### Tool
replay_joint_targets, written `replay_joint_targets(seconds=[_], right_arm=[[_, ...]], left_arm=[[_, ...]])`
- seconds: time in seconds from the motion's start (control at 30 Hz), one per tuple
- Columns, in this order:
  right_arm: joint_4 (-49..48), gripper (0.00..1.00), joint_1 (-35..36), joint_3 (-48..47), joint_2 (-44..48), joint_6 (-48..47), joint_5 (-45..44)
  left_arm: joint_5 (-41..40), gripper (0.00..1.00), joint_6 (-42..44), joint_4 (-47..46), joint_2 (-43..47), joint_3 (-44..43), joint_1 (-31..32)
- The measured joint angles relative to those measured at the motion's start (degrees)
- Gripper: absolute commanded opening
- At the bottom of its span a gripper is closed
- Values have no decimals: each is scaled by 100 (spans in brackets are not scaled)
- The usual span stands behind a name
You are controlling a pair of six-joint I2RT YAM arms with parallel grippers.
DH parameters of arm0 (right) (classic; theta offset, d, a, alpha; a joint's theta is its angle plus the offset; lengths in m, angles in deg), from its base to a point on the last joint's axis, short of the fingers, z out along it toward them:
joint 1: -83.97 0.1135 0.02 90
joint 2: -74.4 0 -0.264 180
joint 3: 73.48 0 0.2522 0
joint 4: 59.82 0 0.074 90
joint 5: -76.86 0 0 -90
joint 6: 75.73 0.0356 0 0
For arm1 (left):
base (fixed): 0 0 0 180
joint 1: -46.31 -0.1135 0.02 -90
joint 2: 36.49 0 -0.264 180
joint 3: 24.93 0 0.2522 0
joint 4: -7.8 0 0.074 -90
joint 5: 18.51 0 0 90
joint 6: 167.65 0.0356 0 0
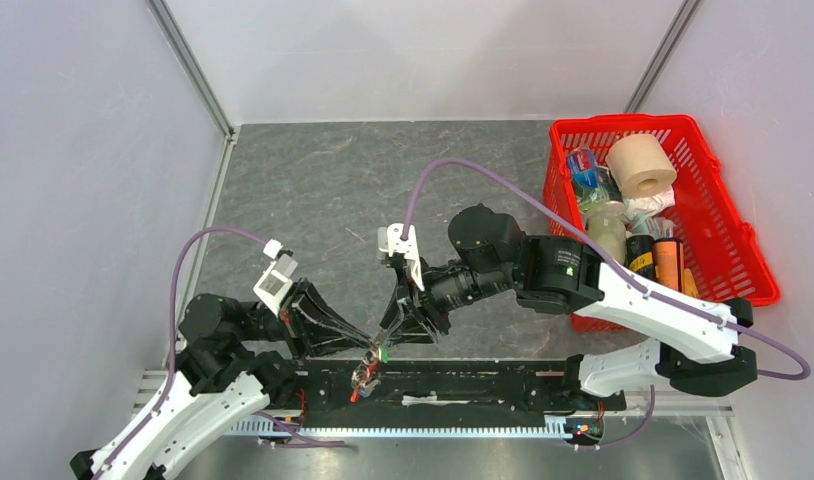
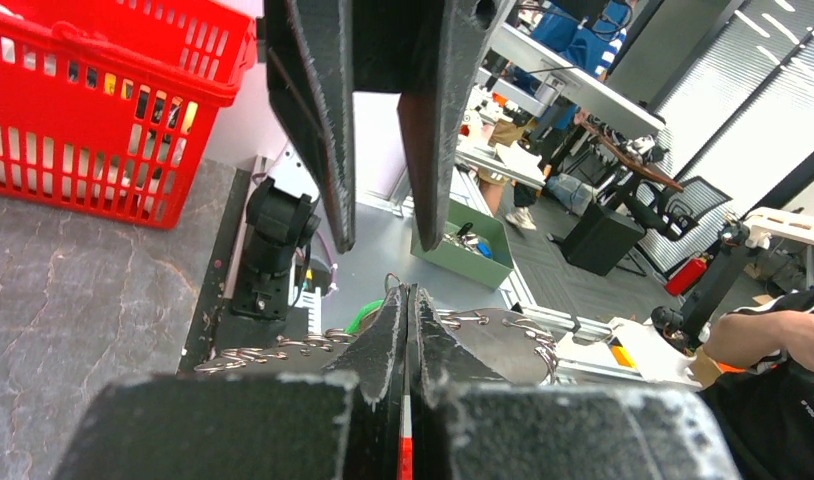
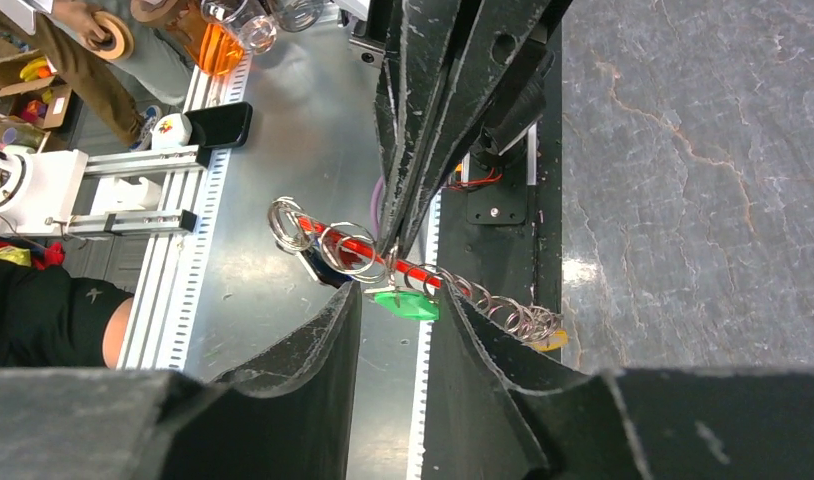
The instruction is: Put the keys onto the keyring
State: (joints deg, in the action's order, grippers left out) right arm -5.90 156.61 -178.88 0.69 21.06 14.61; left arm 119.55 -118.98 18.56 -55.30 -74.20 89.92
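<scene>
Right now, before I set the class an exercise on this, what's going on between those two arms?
The left gripper is shut on the thin silver keyring with its flat red oblong fob, holding it near the arms' bases. The right gripper is open, its fingers either side of a small green-headed metal key hanging at the ring. A red plastic basket stands far right.

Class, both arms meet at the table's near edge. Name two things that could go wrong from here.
1. The left tool is shut on only the silver ring chain; the flat red fob and green-headed key dangle free and may swing away from the open right tool.
2. Everything hangs over the metal frame beyond the grey table: a slipped key might fall out of reach.
</scene>
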Motion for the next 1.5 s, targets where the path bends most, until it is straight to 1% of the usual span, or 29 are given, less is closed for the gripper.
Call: replay_joint_targets(seconds=[0.2,0.53,0.6,0.63,0.73,1.03,1.33,1.5], right_arm=[[-68,37,0,26,-63,33,63],[-157,32,0,33,-105,79,221],[-192,26,0,33,-120,90,245],[-203,21,0,33,-125,92,249],[-214,0,2,33,-131,116,293],[-387,0,17,190,-125,118,413],[-1106,0,26,817,203,387,385],[-1504,0,28,1078,444,584,168]], left_arm=[[-28,2,-160,-431,90,120,0],[-162,2,-280,-761,164,214,0],[-173,2,-282,-789,164,216,0],[-188,2,-282,-796,166,216,2],[-240,2,-284,-817,166,216,2],[-415,2,-330,-940,203,219,2],[-673,2,-505,-1550,223,393,2],[-785,2,-603,-1871,166,422,2]])
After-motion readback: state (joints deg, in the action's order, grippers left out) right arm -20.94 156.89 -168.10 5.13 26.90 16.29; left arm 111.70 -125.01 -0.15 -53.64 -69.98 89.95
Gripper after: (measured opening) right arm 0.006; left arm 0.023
